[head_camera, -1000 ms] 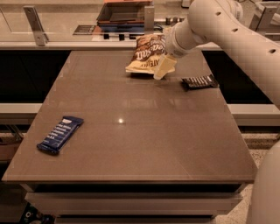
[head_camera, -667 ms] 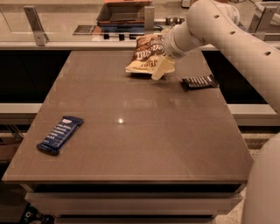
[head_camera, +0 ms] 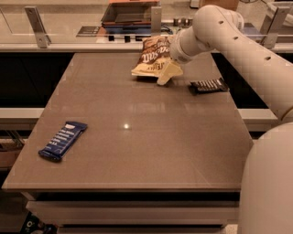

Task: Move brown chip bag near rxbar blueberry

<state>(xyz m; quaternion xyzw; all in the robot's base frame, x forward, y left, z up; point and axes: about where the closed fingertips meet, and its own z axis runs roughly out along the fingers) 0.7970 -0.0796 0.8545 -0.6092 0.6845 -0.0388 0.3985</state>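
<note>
The brown chip bag (head_camera: 152,55) stands tilted at the far middle of the table, dark brown on top and cream-yellow below. My gripper (head_camera: 167,73) is at the bag's lower right corner, reaching in from the right, and its fingers (head_camera: 165,77) are still wide open at the bag's edge. The rxbar blueberry (head_camera: 62,140), a flat dark-blue bar with white lettering, lies near the front left edge of the table, far from the bag.
A black bar with white lettering (head_camera: 208,85) lies on the table (head_camera: 137,155) just right of the gripper. A counter with a dark tray (head_camera: 130,13) and metal brackets runs behind the table. My arm (head_camera: 238,41) spans the right side.
The bag and gripper stay in nearly the same spot at the far middle of the table. The blue bar and the black bar have not moved.
</note>
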